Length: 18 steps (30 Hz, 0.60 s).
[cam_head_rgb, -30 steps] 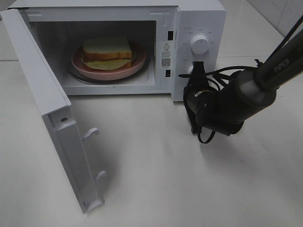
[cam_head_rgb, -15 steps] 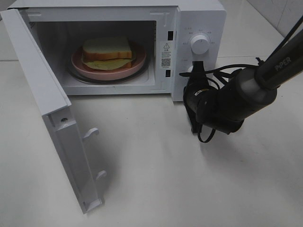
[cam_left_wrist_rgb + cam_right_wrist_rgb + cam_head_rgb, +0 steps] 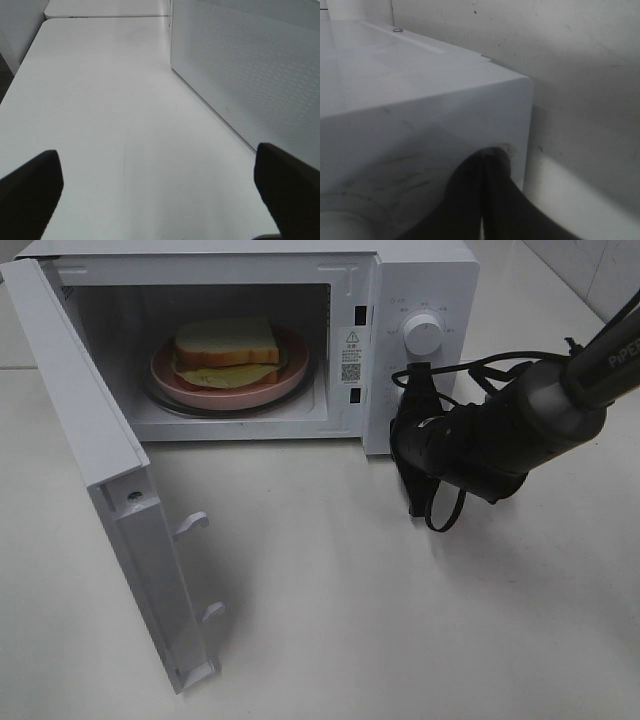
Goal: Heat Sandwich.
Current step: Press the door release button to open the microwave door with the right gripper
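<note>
- Exterior high view: the sandwich (image 3: 228, 345) lies on a pink plate (image 3: 292, 380) inside the microwave (image 3: 420, 265), broad side toward the opening. The door (image 3: 100, 460) stands wide open on the left. The right gripper (image 3: 417, 375), pinched together on nothing, points at the control panel just below the upper knob (image 3: 422, 333); the sandwich lies to its left. The white table (image 3: 350, 620) leaves the door room to swing.
- Left wrist view: the left gripper (image 3: 157, 160) is spread wide and empty above the table, beside a white perforated panel (image 3: 250, 65), probably the door's outer face. This arm looks nearer for pushing it closed. No sandwich shows here.
- Right wrist view: the dark fingers (image 3: 470, 200) are pressed together, tips against the microwave's front near its corner.
</note>
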{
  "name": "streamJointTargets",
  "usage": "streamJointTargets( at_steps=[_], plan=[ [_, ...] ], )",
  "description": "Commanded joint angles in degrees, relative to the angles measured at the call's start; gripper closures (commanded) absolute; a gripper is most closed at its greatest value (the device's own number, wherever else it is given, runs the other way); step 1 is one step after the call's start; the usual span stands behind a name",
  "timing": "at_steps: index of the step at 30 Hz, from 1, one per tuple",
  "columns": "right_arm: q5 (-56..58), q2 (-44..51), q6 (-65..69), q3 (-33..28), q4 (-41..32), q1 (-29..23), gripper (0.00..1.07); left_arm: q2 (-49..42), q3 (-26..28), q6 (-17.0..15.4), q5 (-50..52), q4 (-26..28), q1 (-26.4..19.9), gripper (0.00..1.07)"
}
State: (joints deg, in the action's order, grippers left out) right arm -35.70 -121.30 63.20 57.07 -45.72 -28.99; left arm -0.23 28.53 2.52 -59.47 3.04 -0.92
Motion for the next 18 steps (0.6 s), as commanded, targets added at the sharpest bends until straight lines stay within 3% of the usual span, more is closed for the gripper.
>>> streamJointTargets(
  at_steps=[1, 14, 18],
  plan=[
    [-17.4, 1.8, -1.4, -0.8, 2.2, 0.1, 1.07, -1.3, -0.2, -0.1, 0.3, 0.5, 0.1, 0.09],
    [-12.7, 5.2, -3.4, -7.1, 1.4, -2.5, 1.07, -1.3, -0.2, -0.1, 0.3, 0.5, 0.1, 0.09],
    [-6.6, 8.9, -8.3, -10.4, 1.7, -2.5, 1.07, -1.3, -0.2, -0.1, 0.3, 0.5, 0.1, 0.09]
  ],
)
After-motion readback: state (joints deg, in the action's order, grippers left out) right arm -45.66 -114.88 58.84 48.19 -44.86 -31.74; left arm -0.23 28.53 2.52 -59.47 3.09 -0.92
